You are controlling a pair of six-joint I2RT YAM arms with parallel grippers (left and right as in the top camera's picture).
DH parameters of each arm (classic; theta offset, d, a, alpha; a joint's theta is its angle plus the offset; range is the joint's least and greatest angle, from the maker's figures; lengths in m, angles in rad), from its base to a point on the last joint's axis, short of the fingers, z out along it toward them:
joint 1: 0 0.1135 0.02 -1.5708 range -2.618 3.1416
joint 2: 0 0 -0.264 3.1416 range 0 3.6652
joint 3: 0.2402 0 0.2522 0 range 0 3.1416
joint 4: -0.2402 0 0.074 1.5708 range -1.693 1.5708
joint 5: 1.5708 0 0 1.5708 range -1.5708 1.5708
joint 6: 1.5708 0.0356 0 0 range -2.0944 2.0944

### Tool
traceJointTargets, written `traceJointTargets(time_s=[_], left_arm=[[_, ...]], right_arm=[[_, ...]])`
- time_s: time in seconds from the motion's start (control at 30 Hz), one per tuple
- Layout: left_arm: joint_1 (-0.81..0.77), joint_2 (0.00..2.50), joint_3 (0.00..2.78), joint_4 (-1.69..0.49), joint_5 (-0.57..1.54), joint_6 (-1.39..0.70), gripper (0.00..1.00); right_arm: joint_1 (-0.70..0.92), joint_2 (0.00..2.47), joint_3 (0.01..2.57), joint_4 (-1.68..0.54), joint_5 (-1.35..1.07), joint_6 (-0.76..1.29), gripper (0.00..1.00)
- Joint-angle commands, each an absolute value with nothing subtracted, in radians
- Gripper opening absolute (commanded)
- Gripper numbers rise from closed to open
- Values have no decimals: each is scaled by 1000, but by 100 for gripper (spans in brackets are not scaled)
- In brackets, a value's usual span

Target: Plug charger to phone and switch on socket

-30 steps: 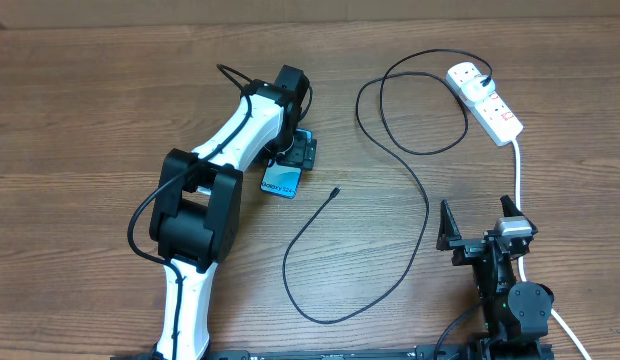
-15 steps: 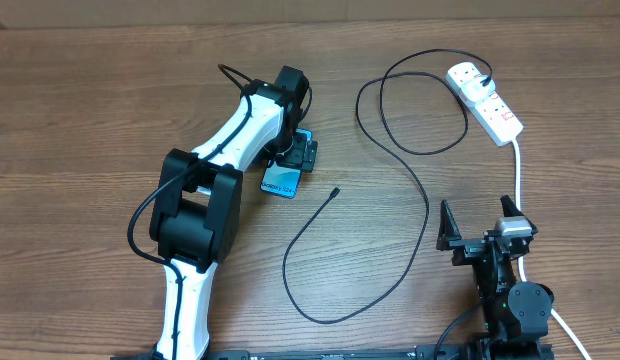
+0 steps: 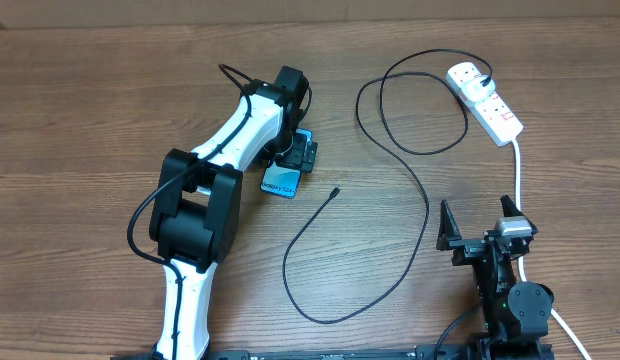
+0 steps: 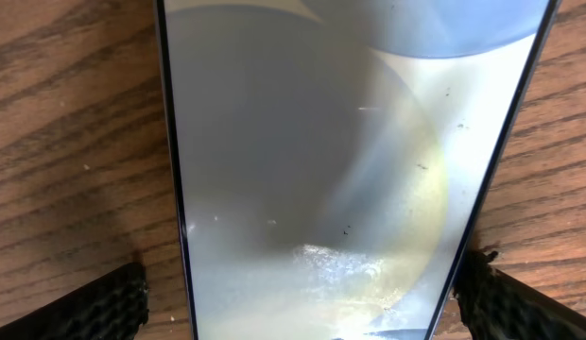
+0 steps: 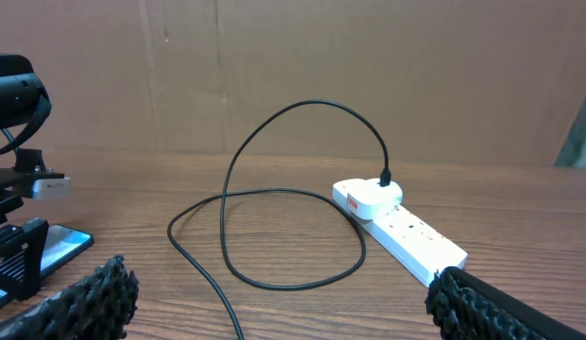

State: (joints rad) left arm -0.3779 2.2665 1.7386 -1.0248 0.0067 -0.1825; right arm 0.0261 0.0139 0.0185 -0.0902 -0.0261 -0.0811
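The right hand (image 3: 477, 223) hangs nearest, fingers apart and empty. Farther in, the charger (image 3: 426, 215) has its connector tip (image 3: 335, 190) loose on the worktop (image 3: 90, 100), near the phone (image 3: 280, 181) but not in it. The left hand (image 3: 296, 150) straddles the phone, fingers apart. Farthest, the plug (image 3: 487, 78) seems seated in the socket (image 3: 487, 102), though I cannot tell the switch position. Plugging in remains.

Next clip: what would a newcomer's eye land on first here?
The white left arm stretches out centre-left in the overhead view, with its open fingers on either side of the phone. Next comes the charger, which loops across from the socket at the far right. Its tip lies loose near the phone, not plugged in.
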Motion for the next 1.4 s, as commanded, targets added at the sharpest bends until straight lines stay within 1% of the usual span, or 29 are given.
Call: traceJointTargets(time_s=[0.0,0.27,0.4,0.47,0.83,1.07,1.2,1.27,1.37], left_arm=[[-383,2336,1678,-1032,95,-171,100],[-395,2336,1678,-1032,94,-172,97],[-400,2336,1678,-1031,75,-179,98],[-400,2336,1678,-1031,72,-188,100],[-404,2336,1678,-1039,98,-189,100],[-409,2336,1678,-1031,48,-191,100],[-411,2336,1678,-1020,53,-191,100],[-416,2336,1678,-1021,53,-191,94],[-425,2336,1678,-1020,52,-186,88]], right_arm=[[22,3,8,-84,-24,-76,100],[22,3,8,-84,-24,-76,100],[22,3,8,-84,-24,-76,100],[22,3,8,-84,-24,-76,100],[22,3,8,-84,-24,-76,100],[22,3,9,-84,-24,-76,100],[22,3,8,-84,-24,-76,100],[22,3,8,-84,-24,-76,100],[22,3,8,-84,-24,-76,100]])
